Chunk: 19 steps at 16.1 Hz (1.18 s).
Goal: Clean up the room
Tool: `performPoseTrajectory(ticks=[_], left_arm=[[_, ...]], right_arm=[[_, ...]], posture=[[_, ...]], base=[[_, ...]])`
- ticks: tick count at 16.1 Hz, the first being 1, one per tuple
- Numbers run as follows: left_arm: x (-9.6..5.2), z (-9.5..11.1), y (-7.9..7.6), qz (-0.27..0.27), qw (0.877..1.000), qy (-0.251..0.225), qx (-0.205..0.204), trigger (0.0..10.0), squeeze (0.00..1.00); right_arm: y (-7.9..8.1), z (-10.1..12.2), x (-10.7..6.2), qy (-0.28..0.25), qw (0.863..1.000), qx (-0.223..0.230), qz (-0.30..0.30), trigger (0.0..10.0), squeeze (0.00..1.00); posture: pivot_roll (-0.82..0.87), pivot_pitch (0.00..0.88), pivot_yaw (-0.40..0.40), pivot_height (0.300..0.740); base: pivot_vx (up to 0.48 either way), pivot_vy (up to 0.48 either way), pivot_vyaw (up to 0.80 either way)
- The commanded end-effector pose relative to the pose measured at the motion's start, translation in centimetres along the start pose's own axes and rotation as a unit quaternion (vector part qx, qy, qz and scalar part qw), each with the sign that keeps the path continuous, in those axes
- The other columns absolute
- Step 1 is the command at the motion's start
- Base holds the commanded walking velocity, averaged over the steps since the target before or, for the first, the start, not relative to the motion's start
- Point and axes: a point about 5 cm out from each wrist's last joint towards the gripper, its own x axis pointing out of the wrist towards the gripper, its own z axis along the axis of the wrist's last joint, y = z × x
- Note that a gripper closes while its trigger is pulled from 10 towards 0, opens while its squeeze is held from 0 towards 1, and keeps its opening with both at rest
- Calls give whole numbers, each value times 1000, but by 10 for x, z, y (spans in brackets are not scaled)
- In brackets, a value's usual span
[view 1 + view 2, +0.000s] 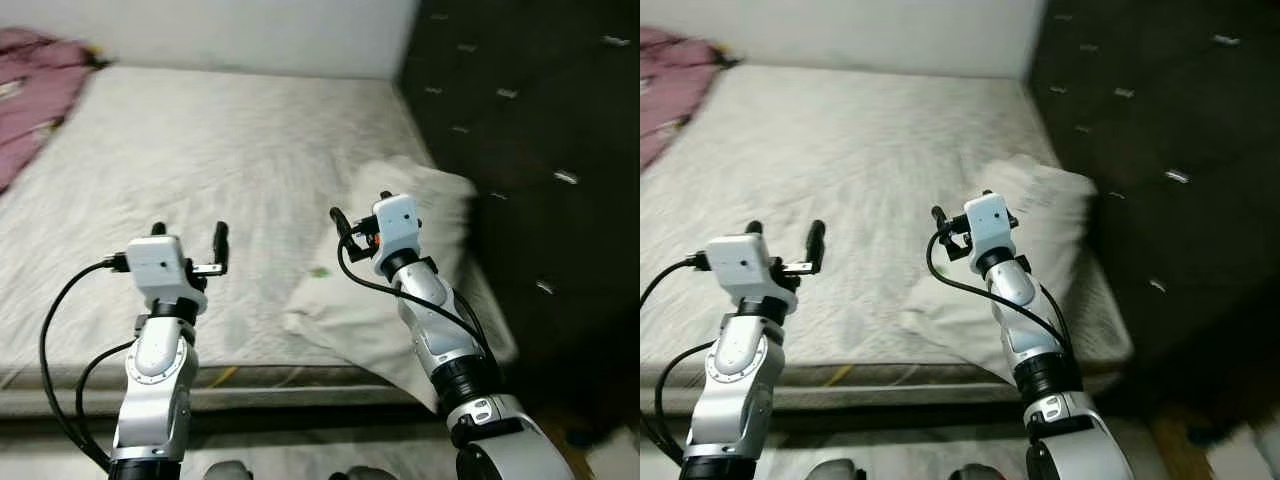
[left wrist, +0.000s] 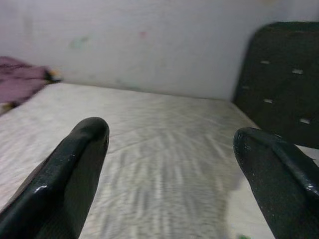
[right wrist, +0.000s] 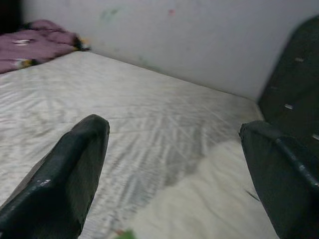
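I hold my left hand point(image 1: 190, 238) and right hand point(image 1: 358, 212) raised, fingers spread apart, over the bed point(image 1: 230, 150), a pillow point(image 1: 430, 215) just beneath my right.

Both silver arms were raised forward, elbows bent. The left hand point(image 1: 189, 235) pointed ahead with its two black fingers point(image 2: 65, 174) spread wide apart. The right hand point(image 1: 360, 212) likewise stood open, fingers point(image 3: 60, 179) apart, holding nothing.

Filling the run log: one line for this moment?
left gripper open, over bed | right gripper open, above pillow | nothing held
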Motion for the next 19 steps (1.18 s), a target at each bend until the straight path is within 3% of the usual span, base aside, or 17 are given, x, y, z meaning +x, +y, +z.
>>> performPoseTrajectory(ticks=[1, 11, 16, 19], left_arm=[[1, 1, 0, -6, 1000, 1, 5, 10000, 0], [1, 2, -2, -6, 1000, -3, 3, 10000, 0], [2, -1, 8, 27, 1000, 0, 6, 10000, 0], [3, 3, 13, 22, 999, -19, 35, 10000, 0]], right_arm=[[-1, 0, 1, 2, 1000, 4, -3, 10000, 0], [-2, 0, 1, 0, 1000, 0, -1, 10000, 0], [-1, 0, 0, 0, 1000, -3, 2, 10000, 0], [-1, 0, 1, -1, 1000, 0, 3, 10000, 0]], posture=[[121, 0, -42, 740], [119, 0, -43, 740], [120, 0, -45, 740], [121, 0, -45, 740]], base=[[0, 0, 0], [0, -348, 0], [0, 0, 0], [0, 0, 0]])
